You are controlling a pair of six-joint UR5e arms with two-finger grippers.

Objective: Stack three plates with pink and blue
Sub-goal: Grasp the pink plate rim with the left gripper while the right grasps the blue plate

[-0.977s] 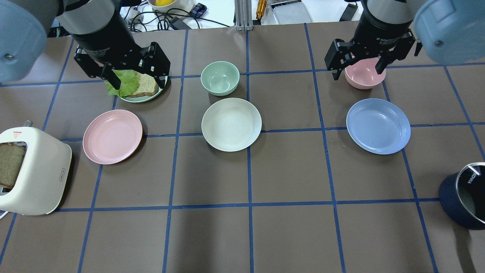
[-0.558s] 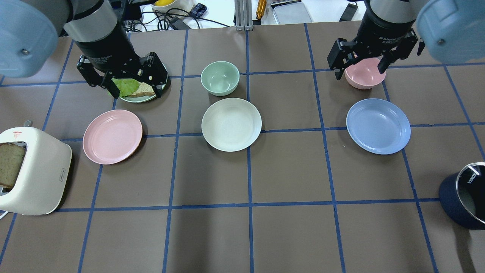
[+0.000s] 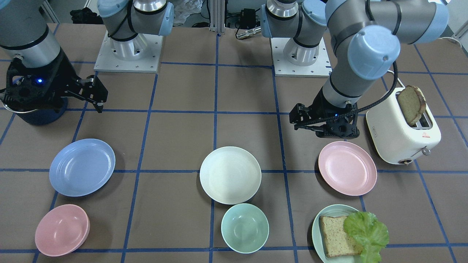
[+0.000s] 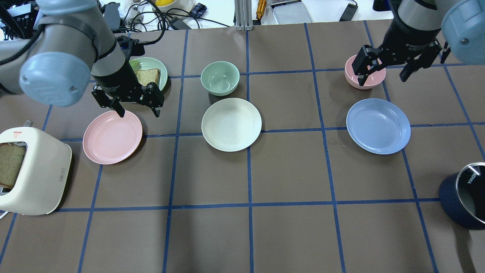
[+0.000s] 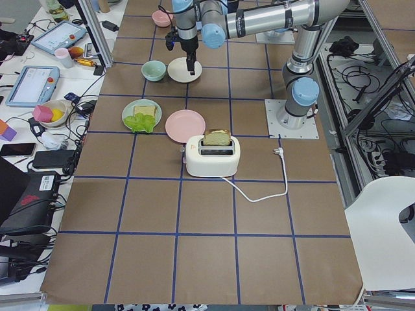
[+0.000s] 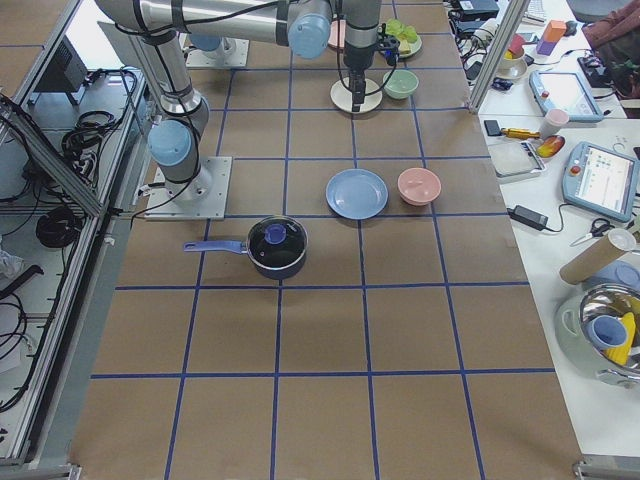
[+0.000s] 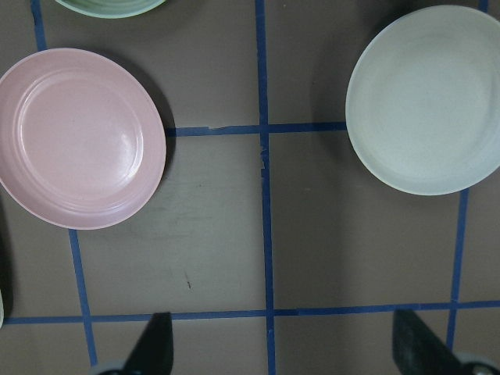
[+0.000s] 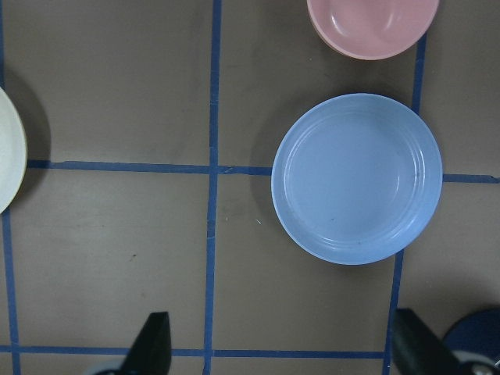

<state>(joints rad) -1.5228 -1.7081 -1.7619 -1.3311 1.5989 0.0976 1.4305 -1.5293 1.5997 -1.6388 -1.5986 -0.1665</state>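
Three plates lie apart in a row on the brown table: the pink plate (image 4: 112,136), the cream-white plate (image 4: 231,124) and the blue plate (image 4: 378,126). They also show in the front view: pink (image 3: 347,168), cream-white (image 3: 230,174), blue (image 3: 82,167). My left gripper (image 4: 138,111) is open and empty, raised over the pink plate's far rim. Its wrist view shows the pink plate (image 7: 82,137) and the cream-white plate (image 7: 426,98). My right gripper (image 4: 382,77) is open and empty, high beyond the blue plate (image 8: 357,178).
A green bowl (image 4: 219,77) sits just beyond the cream-white plate. A pink bowl (image 4: 373,76) sits beyond the blue plate. A green plate with bread and lettuce (image 4: 149,74) is beyond the pink plate. A toaster (image 4: 32,170) stands far left, a navy pot (image 4: 464,195) far right.
My left gripper has come down, from over the bread plate to the pink plate's far rim. My right gripper has shifted to the right.
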